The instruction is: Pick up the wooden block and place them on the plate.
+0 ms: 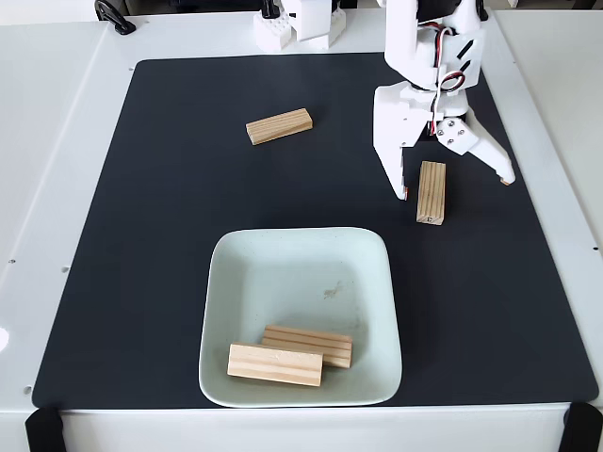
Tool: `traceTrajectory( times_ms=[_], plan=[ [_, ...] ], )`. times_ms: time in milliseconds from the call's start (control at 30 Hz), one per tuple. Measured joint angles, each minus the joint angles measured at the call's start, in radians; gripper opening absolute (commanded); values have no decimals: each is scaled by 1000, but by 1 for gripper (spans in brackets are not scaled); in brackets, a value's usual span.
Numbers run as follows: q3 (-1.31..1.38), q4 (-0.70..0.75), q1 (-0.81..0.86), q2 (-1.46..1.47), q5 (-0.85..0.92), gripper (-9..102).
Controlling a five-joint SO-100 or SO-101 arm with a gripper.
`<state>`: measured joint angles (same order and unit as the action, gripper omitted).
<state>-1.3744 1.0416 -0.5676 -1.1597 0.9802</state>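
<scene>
Step in hand, by judgement: grasp of the upright-lying wooden block (431,192) at right of the fixed view, two of four already on the plate (301,254). Going left to right: far-left block (279,125) lying on the dark mat (160,235), slightly tilted, well apart from the plate and from the arm; next, two blocks in the plate's near part, front one (275,364) just beside and overlapping the back one (309,345), both lengthwise across the plate; faint smudge (332,291) near plate middle; then the gripper (457,188), spread wide and released, holding nothing, fingers straddling the right block, one fingertip just left of it, the other well off to its right. To do well: centre over the block so both fingers meet its long sides evenly, lower fully to the mat, close across the narrow width, not the length; lift straight before swinging to the plate's bare upper half to avoid knocking the two already there. Look of the blocks: light pine, rectangular, parallel grain lines on top faces. Plate: pale mint-white, square, rounded corners, raised rim, on the mat over the white surface (57,141)
</scene>
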Motion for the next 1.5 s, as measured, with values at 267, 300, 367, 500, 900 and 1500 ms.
traceTrajectory(
  times_ms=[267, 300, 367, 500, 900, 1500],
  plan=[
    [-11, 0, -28, 0, -48, 54],
    [-11, 0, -29, 0, -48, 54],
    [-11, 0, -34, 0, -48, 53],
    [-11, 0, -37, 0, -48, 53],
    [-12, 0, -46, 0, -48, 39],
    [-67, -15, -51, -5, -49, 0]
  ],
)
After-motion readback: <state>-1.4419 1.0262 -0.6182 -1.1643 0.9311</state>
